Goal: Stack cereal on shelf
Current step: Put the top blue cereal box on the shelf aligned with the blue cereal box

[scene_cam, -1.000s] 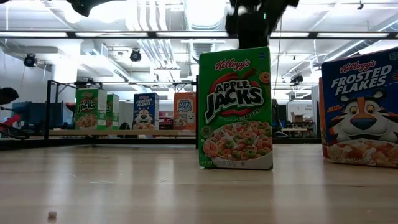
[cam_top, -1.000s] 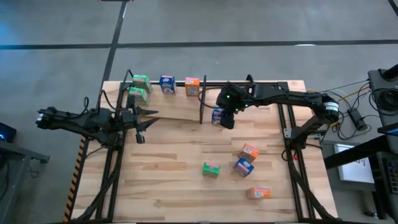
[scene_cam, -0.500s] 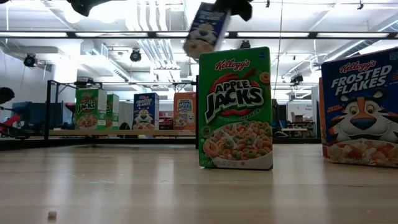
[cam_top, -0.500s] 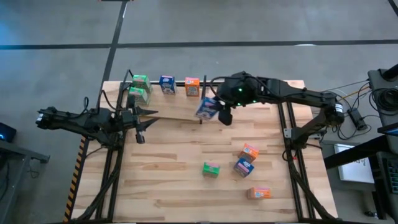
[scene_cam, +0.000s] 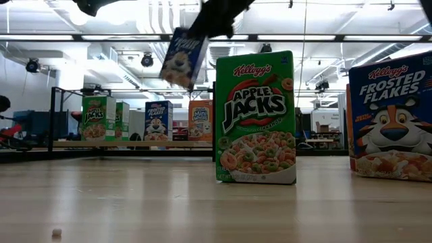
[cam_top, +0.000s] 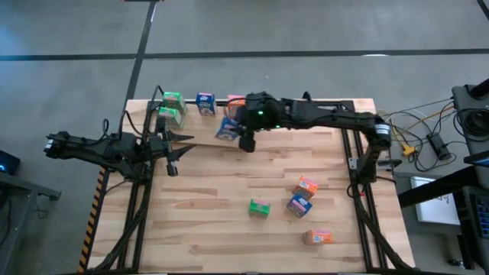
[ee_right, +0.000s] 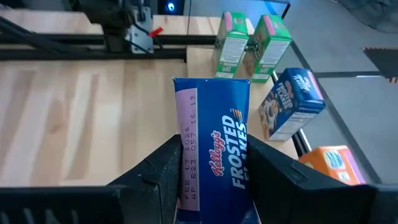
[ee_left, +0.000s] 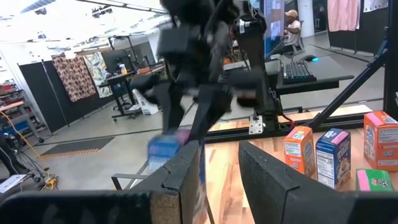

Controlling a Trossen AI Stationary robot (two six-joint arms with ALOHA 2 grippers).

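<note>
My right gripper (cam_top: 243,136) reaches over the shelf (cam_top: 200,136) at the table's far left and is shut on a blue cereal box (cam_top: 227,128), seen tilted and high in the low view (scene_cam: 182,57). On the shelf stand two green boxes (cam_top: 171,107), a blue box (cam_top: 205,102) and an orange box (cam_top: 235,100), half hidden by the arm. The black divider rod (cam_top: 249,145) rises just right of the gripper. My left gripper (cam_top: 182,149) waits open at the shelf's near left end, touching nothing. My right gripper holds the blue box pinched between its two fingers (ee_right: 157,173), one on each broad side of its upper end (ee_right: 211,177). The fingers come slanting down from the table's right. The box hangs tilted below them, lifted clear of shelf and table (scene_cam: 177,67).
On the table's near right stand an orange box (cam_top: 307,186), a blue box (cam_top: 299,204), a green box (cam_top: 260,207) and another orange box (cam_top: 321,237). Bare wood (cam_top: 199,206) lies between them and the left arm. Black frame rails run down both table sides.
My right gripper has carried the blue box up and toward the table's left, from right of the divider rod to over the shelf. The box has tipped from upright to tilted and stays lifted clear.
</note>
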